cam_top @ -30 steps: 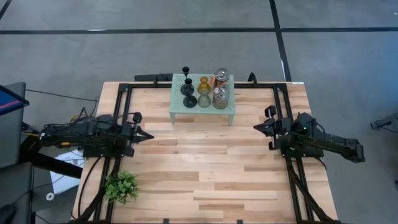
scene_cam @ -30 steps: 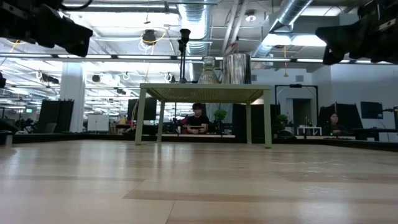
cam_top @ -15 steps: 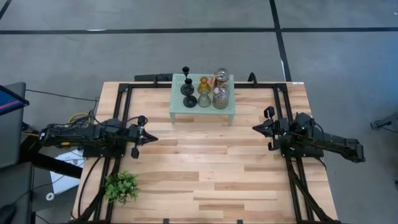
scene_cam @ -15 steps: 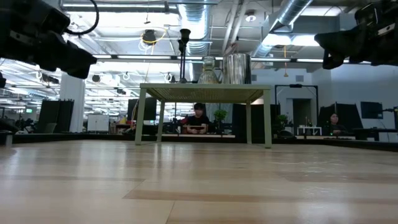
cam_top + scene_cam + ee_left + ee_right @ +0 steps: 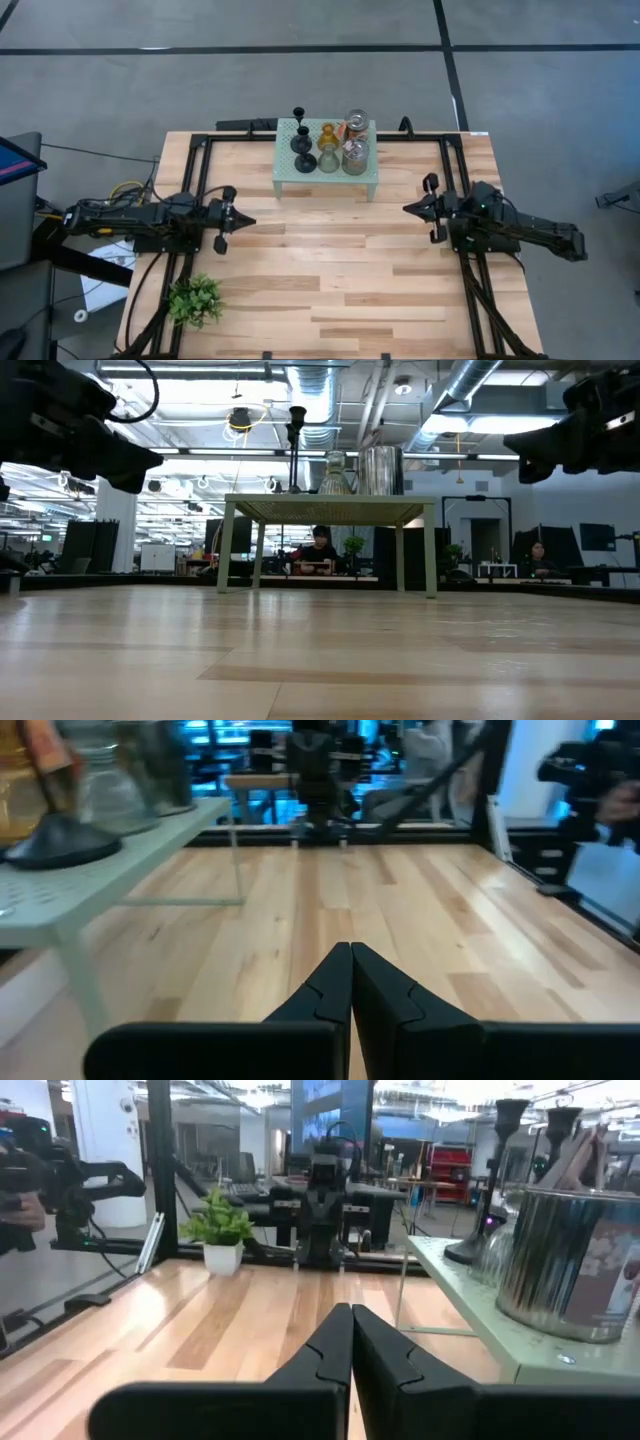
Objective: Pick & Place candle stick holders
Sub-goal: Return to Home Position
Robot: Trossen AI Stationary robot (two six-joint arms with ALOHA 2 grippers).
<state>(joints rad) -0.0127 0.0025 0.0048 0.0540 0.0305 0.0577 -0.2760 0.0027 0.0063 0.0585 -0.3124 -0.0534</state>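
An open-plan robotics lab in an industrial hall: a pale plank-topped wooden bench (image 5: 330,270) framed by black metal rails (image 5: 420,137) stands on a grey concrete floor (image 5: 300,80) crossed by dark lines. Beyond it are bare silvery ceiling ducts (image 5: 470,380), white strip lights (image 5: 200,460), and a seated person (image 5: 318,550) among desks and dark screens (image 5: 595,537)

Two candle stick holders (image 5: 328,158) upright on rack (image 5: 330,185)

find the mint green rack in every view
High view: rack at the centre of the table's far edge.
Low view: rack mid-picture, seen level, legs showing.
Left wrist view: rack close by, corner and leg showing.
Right wrist view: rack close by, under a jar.
Shared landmark: the silvery jars on it.
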